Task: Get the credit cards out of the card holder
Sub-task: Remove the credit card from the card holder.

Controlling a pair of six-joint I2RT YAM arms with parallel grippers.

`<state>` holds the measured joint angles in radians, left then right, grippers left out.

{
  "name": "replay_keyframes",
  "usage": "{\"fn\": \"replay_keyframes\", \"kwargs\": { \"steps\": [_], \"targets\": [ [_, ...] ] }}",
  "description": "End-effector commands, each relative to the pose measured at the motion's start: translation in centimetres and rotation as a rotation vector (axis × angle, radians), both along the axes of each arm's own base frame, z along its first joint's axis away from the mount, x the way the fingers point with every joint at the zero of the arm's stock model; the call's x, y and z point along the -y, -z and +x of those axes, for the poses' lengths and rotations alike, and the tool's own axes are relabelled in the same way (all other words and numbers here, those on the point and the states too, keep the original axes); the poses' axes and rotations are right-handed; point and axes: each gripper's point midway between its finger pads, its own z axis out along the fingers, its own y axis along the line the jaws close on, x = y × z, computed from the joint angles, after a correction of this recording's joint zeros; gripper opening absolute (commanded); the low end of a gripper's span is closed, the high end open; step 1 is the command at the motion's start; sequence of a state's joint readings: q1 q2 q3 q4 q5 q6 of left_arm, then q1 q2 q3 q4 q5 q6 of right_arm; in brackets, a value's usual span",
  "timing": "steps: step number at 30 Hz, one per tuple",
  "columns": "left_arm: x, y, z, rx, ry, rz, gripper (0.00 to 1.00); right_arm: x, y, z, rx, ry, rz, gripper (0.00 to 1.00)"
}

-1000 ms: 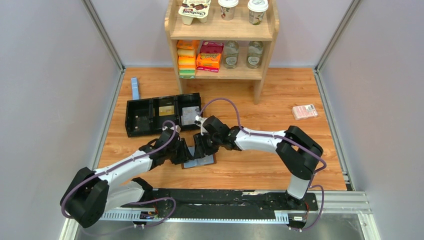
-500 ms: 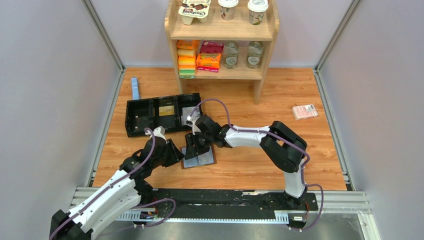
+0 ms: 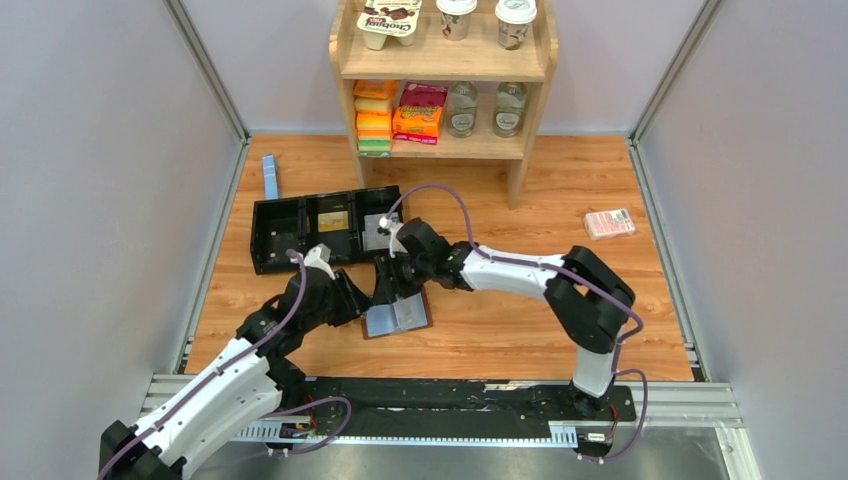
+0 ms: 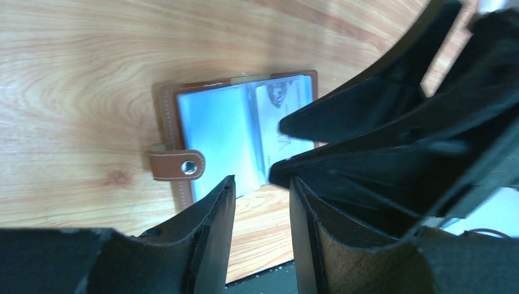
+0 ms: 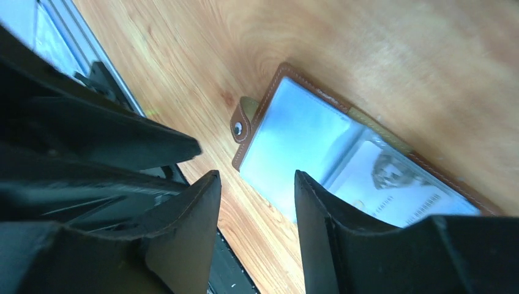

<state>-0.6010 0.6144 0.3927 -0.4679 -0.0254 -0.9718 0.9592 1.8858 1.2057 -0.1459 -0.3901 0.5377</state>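
The card holder (image 3: pixel 400 317) lies open and flat on the wooden table, brown edging around a grey-blue inside. In the left wrist view it (image 4: pixel 214 131) shows a snap tab on its left and a pale credit card (image 4: pixel 284 107) tucked in its right half. The right wrist view shows the same holder (image 5: pixel 294 138) and card (image 5: pixel 392 180). My left gripper (image 3: pixel 360 300) is open and empty just left of the holder. My right gripper (image 3: pixel 388 292) is open and empty above the holder's far edge. Their fingers are close together.
A long black compartmented tray (image 3: pixel 275 215) lies behind the holder, with a yellowish card and a grey card (image 3: pixel 377 230) in its compartments. A wooden shelf (image 3: pixel 520 150) with goods stands at the back. A pink-red packet (image 3: pixel 609 223) lies at the right and a narrow blue strip (image 3: pixel 269 176) at the far left.
My left gripper has risen off the holder. My right gripper has lifted slightly toward the tray, so more of the open holder shows.
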Motion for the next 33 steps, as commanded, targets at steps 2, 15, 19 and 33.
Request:
{"fn": "replay_keyframes", "kwargs": {
  "steps": [2,15,19,33],
  "targets": [
    [2.6,-3.0,1.5,0.056,0.044,-0.101,0.47,3.5,-3.7,4.0,0.153,0.136,0.004,0.49],
    [5.4,0.3,3.2,-0.015,0.075,-0.148,0.52,8.0,1.9,3.5,0.076,0.209,-0.124,0.30],
    [5.6,1.6,3.4,-0.039,0.075,-0.137,0.52,8.0,2.7,3.2,0.058,0.199,-0.126,0.26],
    [5.2,5.0,3.2,-0.097,0.049,-0.148,0.50,7.3,4.8,2.1,-0.002,0.145,-0.118,0.18]
  ]
}}
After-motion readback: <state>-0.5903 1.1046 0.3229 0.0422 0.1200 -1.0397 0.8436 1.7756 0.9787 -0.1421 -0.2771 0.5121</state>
